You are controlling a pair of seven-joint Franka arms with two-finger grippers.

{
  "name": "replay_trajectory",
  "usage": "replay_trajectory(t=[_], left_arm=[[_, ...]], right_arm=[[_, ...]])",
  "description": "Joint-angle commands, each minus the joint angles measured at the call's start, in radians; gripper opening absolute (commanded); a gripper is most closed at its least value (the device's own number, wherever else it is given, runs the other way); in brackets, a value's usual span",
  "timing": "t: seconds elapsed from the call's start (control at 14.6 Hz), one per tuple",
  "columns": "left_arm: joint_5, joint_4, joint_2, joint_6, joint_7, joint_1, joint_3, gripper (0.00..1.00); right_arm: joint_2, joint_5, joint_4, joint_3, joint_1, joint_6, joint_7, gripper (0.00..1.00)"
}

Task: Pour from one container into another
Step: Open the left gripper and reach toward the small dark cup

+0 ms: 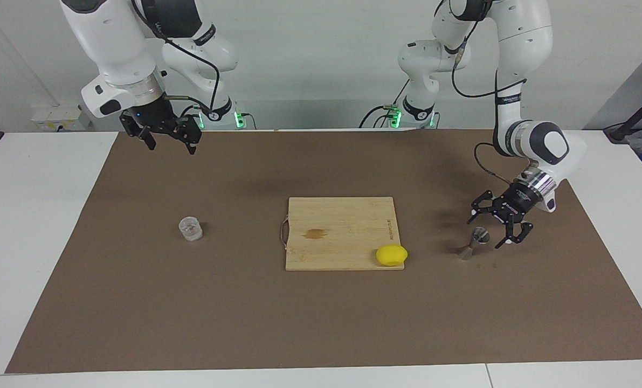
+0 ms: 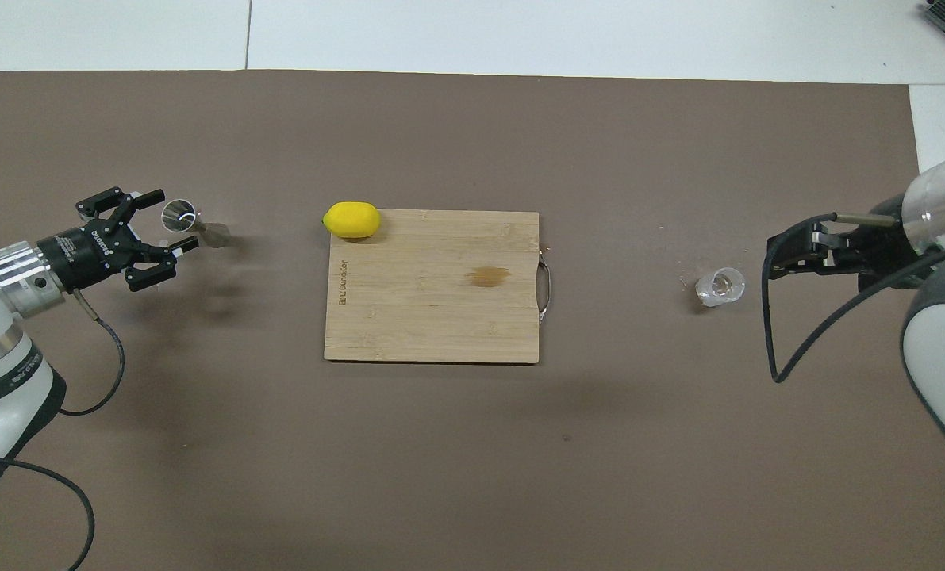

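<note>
The clear glass tumbler (image 1: 191,228) stands on the brown mat toward the right arm's end of the table; it also shows in the overhead view (image 2: 720,286). My right gripper (image 1: 171,144) is open and empty, raised high, and apart from the tumbler; in the overhead view (image 2: 781,255) it shows beside it. The steel jigger (image 1: 474,243) stands on the mat toward the left arm's end (image 2: 190,222). My left gripper (image 1: 485,233) is low and open, with its fingertips on either side of the jigger's upper cup (image 2: 172,220).
A wooden cutting board (image 1: 342,215) with a metal handle lies in the middle of the mat (image 2: 432,317). A yellow lemon (image 1: 391,255) sits on the board's corner farthest from the robots, toward the left arm's end (image 2: 351,220). The brown mat (image 1: 321,323) covers most of the white table.
</note>
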Motion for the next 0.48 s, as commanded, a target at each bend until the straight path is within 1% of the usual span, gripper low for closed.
replay_trajectory(t=[0.0,0.07,0.14,0.2,0.34,0.41], left_arm=[[-0.031,-0.018,-0.004,0.019,0.026,-0.012,0.008,0.86],[-0.031,-0.018,-0.004,0.019,0.026,-0.012,0.008,0.81],[-0.031,-0.018,-0.004,0.019,0.026,-0.01,0.008,0.67],[-0.031,-0.018,-0.004,0.019,0.026,-0.01,0.008,0.47],[-0.031,-0.021,-0.005,0.016,0.028,-0.009,0.008,0.13],[-0.031,-0.021,-0.005,0.016,0.027,-0.009,0.008,0.0]], right_arm=[[-0.013,0.021,-0.02,0.004,-0.013,0.014,-0.027,1.0],[-0.013,0.021,-0.02,0.004,-0.013,0.014,-0.027,1.0],[-0.013,0.021,-0.018,0.004,-0.013,0.015,-0.027,1.0],[-0.013,0.021,-0.02,0.004,-0.013,0.015,-0.027,1.0],[-0.013,0.021,-0.02,0.004,-0.013,0.014,-0.027,1.0],[-0.013,0.021,-0.02,0.004,-0.013,0.014,-0.027,1.0]])
